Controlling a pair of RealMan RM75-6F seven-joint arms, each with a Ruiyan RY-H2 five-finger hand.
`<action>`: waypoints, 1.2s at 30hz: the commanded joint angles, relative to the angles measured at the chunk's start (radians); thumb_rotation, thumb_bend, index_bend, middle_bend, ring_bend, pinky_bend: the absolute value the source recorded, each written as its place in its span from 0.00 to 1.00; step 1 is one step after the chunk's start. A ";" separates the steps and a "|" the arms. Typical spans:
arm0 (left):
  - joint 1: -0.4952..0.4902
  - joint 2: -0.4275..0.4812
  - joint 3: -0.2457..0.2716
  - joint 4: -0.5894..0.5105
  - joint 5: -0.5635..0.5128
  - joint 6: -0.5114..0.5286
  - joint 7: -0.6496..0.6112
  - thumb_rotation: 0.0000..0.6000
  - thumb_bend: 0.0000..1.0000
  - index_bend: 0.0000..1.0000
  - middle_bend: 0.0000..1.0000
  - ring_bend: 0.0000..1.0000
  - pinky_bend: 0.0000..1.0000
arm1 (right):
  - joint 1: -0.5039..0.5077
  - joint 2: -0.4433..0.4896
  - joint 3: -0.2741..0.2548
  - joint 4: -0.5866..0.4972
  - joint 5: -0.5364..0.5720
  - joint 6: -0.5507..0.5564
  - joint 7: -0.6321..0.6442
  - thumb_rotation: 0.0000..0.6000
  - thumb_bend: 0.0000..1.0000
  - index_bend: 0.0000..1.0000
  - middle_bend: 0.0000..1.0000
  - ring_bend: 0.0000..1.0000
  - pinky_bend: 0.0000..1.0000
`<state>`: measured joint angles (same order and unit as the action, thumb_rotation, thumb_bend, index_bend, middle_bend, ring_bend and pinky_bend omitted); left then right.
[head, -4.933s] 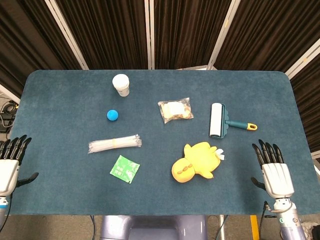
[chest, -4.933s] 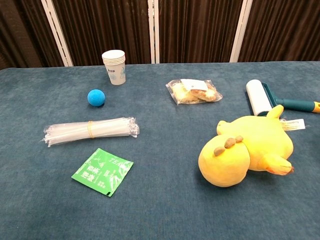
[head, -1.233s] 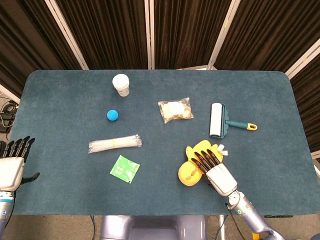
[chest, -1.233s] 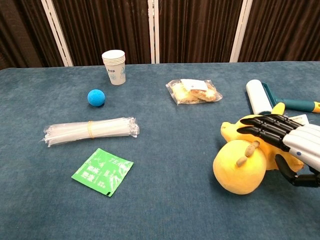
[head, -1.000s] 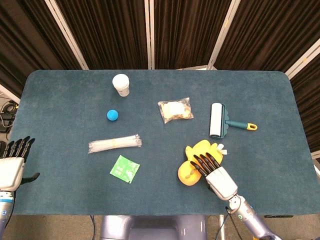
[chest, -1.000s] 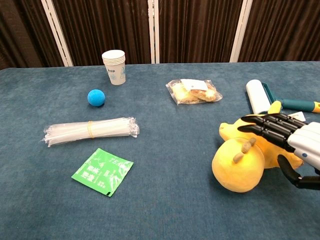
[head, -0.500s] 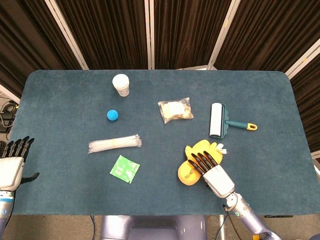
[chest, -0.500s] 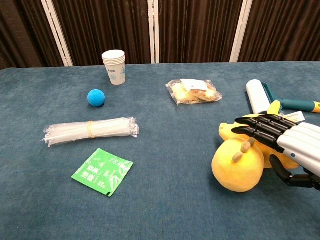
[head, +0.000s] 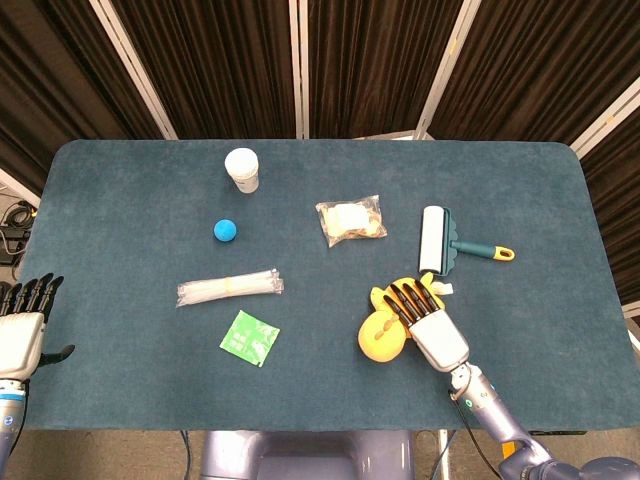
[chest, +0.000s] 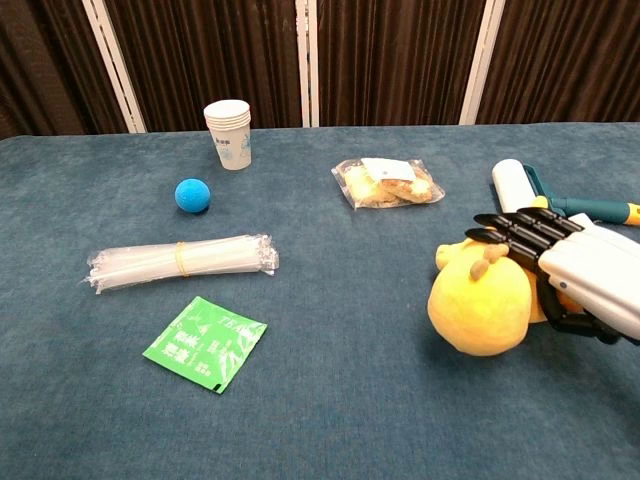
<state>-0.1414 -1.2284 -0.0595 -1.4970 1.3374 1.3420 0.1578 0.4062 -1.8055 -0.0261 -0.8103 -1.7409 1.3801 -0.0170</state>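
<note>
Right hand (head: 432, 327) has come in from the bench's near right edge onto the yellow plush toy (chest: 482, 303), fingers (chest: 510, 233) wrapped over it, toy nudged. Grasp looks under way; left hand (head: 20, 331) idles with its fingers spread at the near left corner.

Your right hand (head: 432, 322) lies on the plush toy (head: 385, 330) at the near right of the tabletop (head: 120, 220). Just beyond it sits the lint roller (head: 436, 240), with the snack bag (head: 351, 220) to the roller's left. At far left-centre stands the cup stack (head: 242, 169), the ball (head: 226, 230) nearer, then the straw bundle (head: 229, 287), then the sachet (head: 249, 337). Your left hand (head: 20, 328) hangs off the near left edge.
</note>
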 joint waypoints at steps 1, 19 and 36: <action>0.000 0.001 0.001 -0.001 0.000 -0.002 -0.002 1.00 0.10 0.00 0.00 0.00 0.00 | 0.009 -0.001 0.018 0.014 0.020 -0.004 0.002 1.00 0.96 0.00 0.00 0.00 0.00; 0.005 0.013 0.006 -0.018 0.026 0.020 -0.022 1.00 0.10 0.00 0.00 0.00 0.00 | -0.044 0.174 0.006 -0.239 0.015 0.116 -0.053 1.00 0.90 0.00 0.00 0.00 0.00; 0.039 0.009 0.037 -0.024 0.182 0.164 -0.056 1.00 0.10 0.00 0.00 0.00 0.00 | -0.202 0.418 -0.040 -0.580 0.090 0.194 -0.136 1.00 0.34 0.00 0.00 0.00 0.00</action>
<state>-0.1056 -1.2189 -0.0250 -1.5216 1.5135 1.4988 0.1032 0.2276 -1.4249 -0.0703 -1.3509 -1.6870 1.5801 -0.1252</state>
